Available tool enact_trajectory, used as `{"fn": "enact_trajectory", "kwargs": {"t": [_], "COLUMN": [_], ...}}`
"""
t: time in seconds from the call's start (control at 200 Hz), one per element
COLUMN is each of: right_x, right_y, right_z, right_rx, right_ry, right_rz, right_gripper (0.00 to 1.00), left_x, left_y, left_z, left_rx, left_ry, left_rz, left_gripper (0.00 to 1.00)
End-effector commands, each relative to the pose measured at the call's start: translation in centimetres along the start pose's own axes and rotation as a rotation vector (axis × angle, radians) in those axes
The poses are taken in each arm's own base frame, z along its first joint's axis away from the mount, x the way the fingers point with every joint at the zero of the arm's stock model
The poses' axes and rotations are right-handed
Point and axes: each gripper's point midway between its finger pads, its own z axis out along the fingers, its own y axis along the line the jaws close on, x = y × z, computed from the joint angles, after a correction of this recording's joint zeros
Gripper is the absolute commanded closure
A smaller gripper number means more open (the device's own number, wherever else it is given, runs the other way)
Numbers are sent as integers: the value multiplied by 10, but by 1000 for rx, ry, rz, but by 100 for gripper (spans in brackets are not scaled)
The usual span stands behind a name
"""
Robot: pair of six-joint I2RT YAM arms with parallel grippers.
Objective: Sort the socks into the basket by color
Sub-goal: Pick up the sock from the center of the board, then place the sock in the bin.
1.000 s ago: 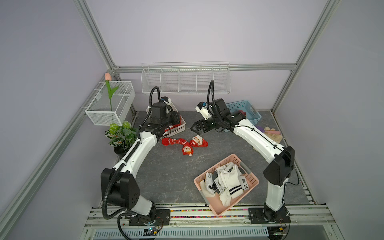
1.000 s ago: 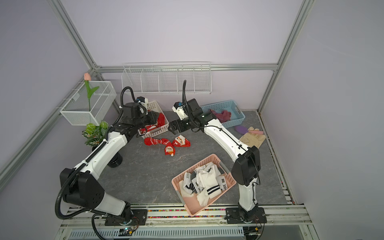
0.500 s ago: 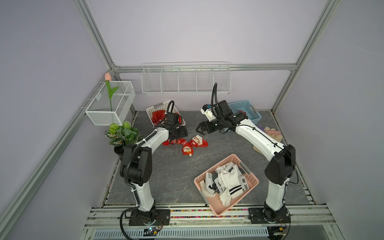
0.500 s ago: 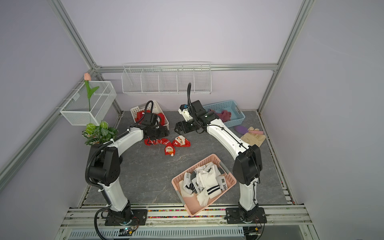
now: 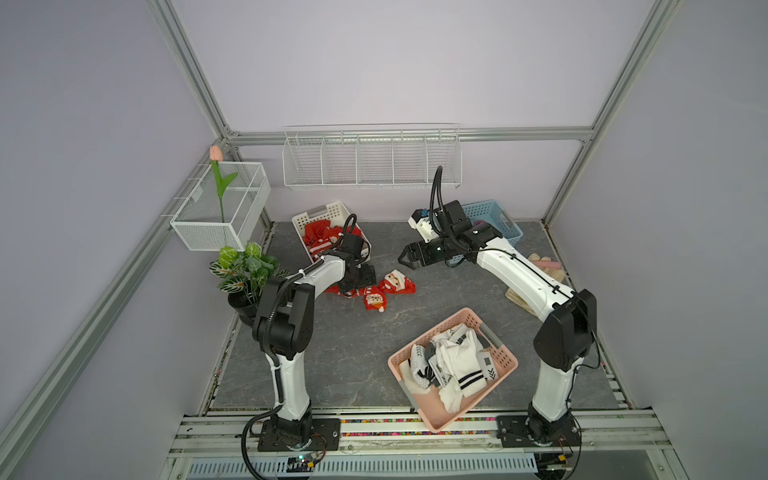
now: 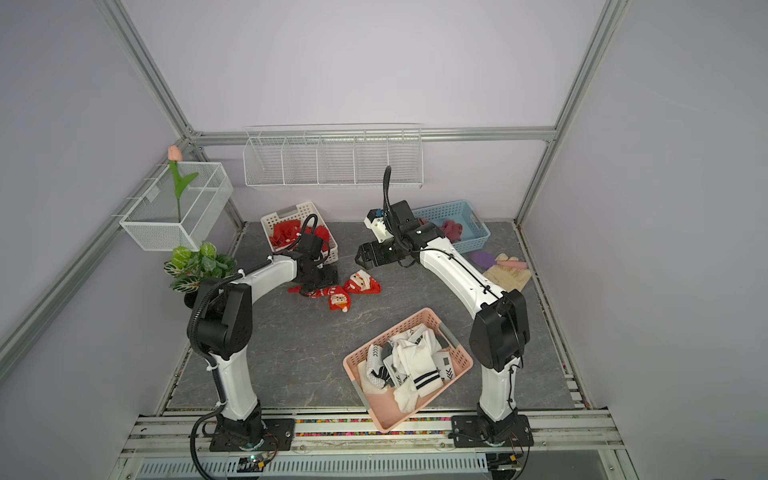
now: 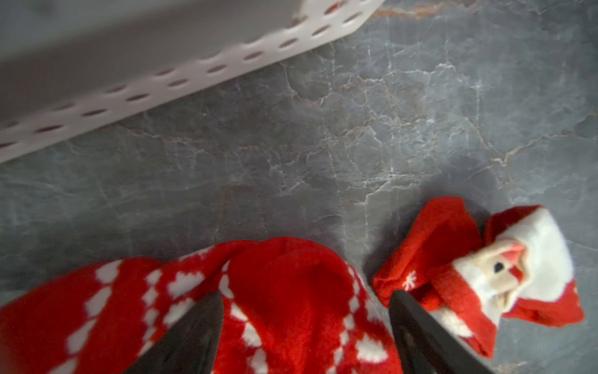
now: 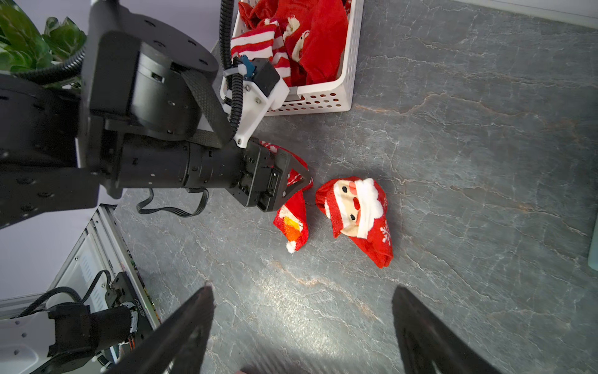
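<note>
My left gripper (image 5: pixel 360 279) (image 7: pixel 304 311) stands open, low over a red sock with white diamonds (image 7: pixel 284 291) on the table, and that sock lies between its fingers. One red Santa sock lies just beside it. My right gripper (image 5: pixel 405 259) (image 8: pixel 302 301) hangs open and empty above the table, a little behind those socks. The white basket (image 5: pixel 320 210) holds red socks. White striped socks fill the pink basket (image 5: pixel 434 415). Maroon socks lie in the blue basket (image 6: pixel 473 216).
Beige gloves (image 6: pixel 507 276) and a purple brush (image 6: pixel 484 258) lie at the right, by the right arm. A potted plant (image 5: pixel 245 266) and a wire box with a tulip (image 5: pixel 220 208) stand at the left. A wire shelf (image 5: pixel 370 158) hangs on the back wall.
My left arm has swung from above the white basket down to the red socks on the table, and its gripper has opened. The right gripper has drawn back slightly.
</note>
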Motion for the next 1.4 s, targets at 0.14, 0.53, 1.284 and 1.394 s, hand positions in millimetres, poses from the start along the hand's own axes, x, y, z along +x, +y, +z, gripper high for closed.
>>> {"fn": "enact_trajectory", "kwargs": {"t": [0.14, 0.53, 1.284, 1.394], "right_x": [-4, -7, -15, -16], "right_y": [8, 10, 16, 15], "right_z": [-8, -12, -28, -29], "right_rx": [-36, -38, -38, -35], "right_ry": [-15, -28, -74, -80], "right_rz": [12, 15, -19, -22], "right_gripper": [11, 11, 11, 11], "left_x": [40, 37, -129, -154], "left_y": [17, 13, 4, 18], "left_z": [25, 12, -137, -133], "left_rx": [-55, -30, -23, -49], "left_ry": [107, 56, -304, -336], "left_rz": [-30, -37, -19, -35], "left_gripper": [25, 100, 100, 100]}}
